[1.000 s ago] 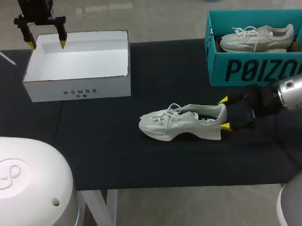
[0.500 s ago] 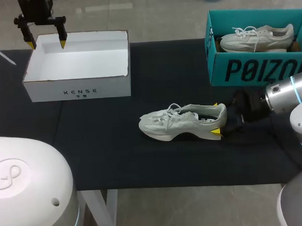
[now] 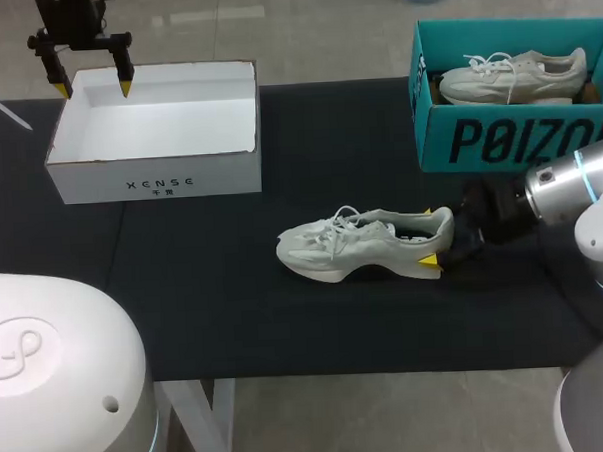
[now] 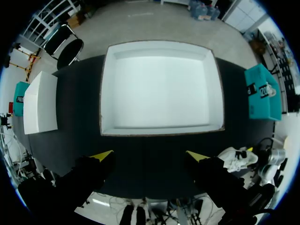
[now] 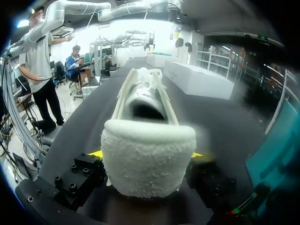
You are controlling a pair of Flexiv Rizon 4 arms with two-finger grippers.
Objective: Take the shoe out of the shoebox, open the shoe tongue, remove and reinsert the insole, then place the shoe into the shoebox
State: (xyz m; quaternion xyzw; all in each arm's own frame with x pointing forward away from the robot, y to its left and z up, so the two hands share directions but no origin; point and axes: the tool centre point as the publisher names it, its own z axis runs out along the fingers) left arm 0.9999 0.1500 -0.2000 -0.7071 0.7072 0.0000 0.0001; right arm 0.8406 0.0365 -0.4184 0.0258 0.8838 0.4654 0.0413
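A pale grey shoe [image 3: 358, 249] rests on the black table mat, toe toward my left, laces and tongue up. My right gripper [image 3: 434, 240] reaches in from the right at the heel, one yellow tip on each side of it. In the right wrist view the fuzzy heel [image 5: 147, 159] fills the gap of the right gripper [image 5: 145, 153], whose fingers stand open and close to its sides. My left gripper [image 3: 94, 90] hangs open over the back rim of the empty white shoebox [image 3: 154, 177]. The left wrist view looks down past the open left gripper [image 4: 150, 155] into that box [image 4: 159, 130].
A teal shoebox [image 3: 498, 137] at the back right holds a second pale shoe [image 3: 510, 77]. My right arm lies just in front of it. Bare black mat stretches between the white box and the shoe on the table.
My right gripper slid left until its tips flank the shoe's heel, and its fingers have begun to narrow. The left arm has stayed where it was.
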